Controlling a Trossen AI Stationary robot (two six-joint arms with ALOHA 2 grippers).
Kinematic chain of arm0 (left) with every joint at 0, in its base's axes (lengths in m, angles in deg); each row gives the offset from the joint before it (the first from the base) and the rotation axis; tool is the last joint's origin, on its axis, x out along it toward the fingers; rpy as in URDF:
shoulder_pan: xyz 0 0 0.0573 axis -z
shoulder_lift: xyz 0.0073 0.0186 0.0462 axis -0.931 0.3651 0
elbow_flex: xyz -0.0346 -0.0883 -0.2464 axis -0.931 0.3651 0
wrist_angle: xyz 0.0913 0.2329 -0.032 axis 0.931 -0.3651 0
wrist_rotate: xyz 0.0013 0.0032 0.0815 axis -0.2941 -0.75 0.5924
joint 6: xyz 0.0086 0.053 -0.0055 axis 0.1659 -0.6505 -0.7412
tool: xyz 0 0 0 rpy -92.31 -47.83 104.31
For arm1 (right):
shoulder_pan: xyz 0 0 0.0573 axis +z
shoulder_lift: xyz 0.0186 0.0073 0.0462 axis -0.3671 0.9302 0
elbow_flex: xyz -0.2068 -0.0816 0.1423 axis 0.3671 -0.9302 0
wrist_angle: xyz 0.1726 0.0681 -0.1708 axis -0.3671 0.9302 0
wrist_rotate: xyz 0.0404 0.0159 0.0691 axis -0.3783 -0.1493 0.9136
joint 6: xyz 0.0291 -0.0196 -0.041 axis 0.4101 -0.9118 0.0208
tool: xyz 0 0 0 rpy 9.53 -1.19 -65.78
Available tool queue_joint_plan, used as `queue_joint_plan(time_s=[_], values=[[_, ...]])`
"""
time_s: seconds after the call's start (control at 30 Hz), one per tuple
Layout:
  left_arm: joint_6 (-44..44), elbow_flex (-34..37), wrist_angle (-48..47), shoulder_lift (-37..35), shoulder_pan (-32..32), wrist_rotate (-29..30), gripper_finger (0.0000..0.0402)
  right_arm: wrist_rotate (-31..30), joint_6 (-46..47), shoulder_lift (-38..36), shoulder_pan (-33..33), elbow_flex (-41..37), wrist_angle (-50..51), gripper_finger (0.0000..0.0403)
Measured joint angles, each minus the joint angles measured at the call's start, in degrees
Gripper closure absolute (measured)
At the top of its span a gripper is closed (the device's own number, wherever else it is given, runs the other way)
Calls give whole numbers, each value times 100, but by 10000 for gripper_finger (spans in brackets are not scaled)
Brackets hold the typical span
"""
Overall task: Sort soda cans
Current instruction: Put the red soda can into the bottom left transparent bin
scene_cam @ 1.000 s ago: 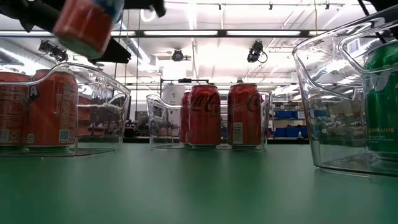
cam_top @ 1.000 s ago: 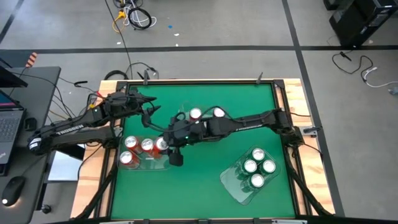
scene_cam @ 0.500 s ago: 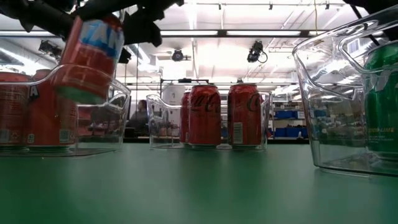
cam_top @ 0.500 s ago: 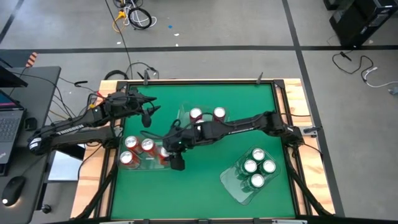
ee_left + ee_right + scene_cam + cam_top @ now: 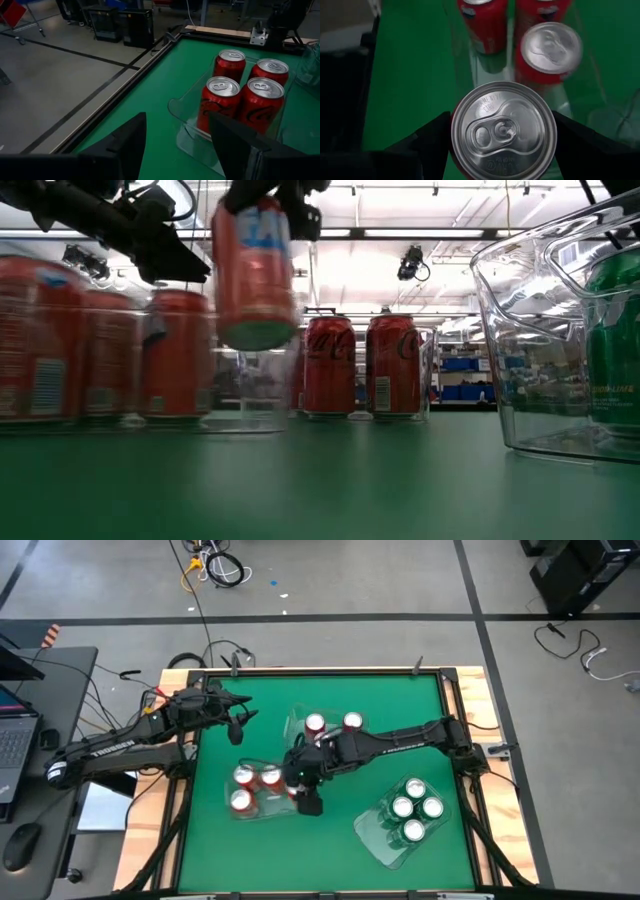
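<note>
My right gripper (image 5: 303,783) is shut on a red soda can (image 5: 255,270) with a silver top (image 5: 502,131). It holds the can over the right end of a clear bin (image 5: 268,810) left of the table's middle. Several red soda cans (image 5: 243,776) stand upright in that bin. In the low view the bin (image 5: 225,395) and its cans are blurred. My left gripper (image 5: 238,727) waits open at the far left, above the table, and its wrist view shows the red cans (image 5: 220,100) of another bin, at the far middle. My right gripper pinches the red can's side wall just below its top rim (image 5: 457,142), one finger on each side. The fingers slant down at it from above and from the table's right. The can hangs nearly upright, its base (image 5: 255,338) clear of the table. Whether it touches the bin I cannot tell.
A second clear bin (image 5: 292,728) with four red cans (image 5: 315,723) stands at the far middle. A third clear bin (image 5: 378,840) with several green cans (image 5: 410,808) lies at the near right. Bare green table lies between them and along the near edge.
My right gripper has carried the red can down and toward the table's right, tipping it from slanted to nearly upright. The bin of red cans has slid along the table toward the right with it.
</note>
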Motion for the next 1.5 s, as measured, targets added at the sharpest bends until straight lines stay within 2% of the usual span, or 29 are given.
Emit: queue_joint_plan(time_s=[0.1, 0.3, 0.73, 1.17, 1.33, 1.5], values=[[-1, 0, -14, 0, 0, 0, 184, -48, 32, 0, 149, -8, 81, 123], [-51, 0, 95, 0, 0, -4, 184, -470, 112, 107, 247, -221, -823, 123], [1, 2, 51, 2, 0, -2, 184, -499, 250, 124, 203, -1405, -2509, 123], [111, 2, 35, 2, 0, -2, 184, -507, 272, 103, 151, -2027, -3207, 123], [114, 2, 20, 2, 0, -1, 184, -518, 293, 94, 131, -2107, -3387, 90], [114, 2, 15, 0, 0, -3, 184, -455, 216, 114, 136, -2118, -3619, 81]])
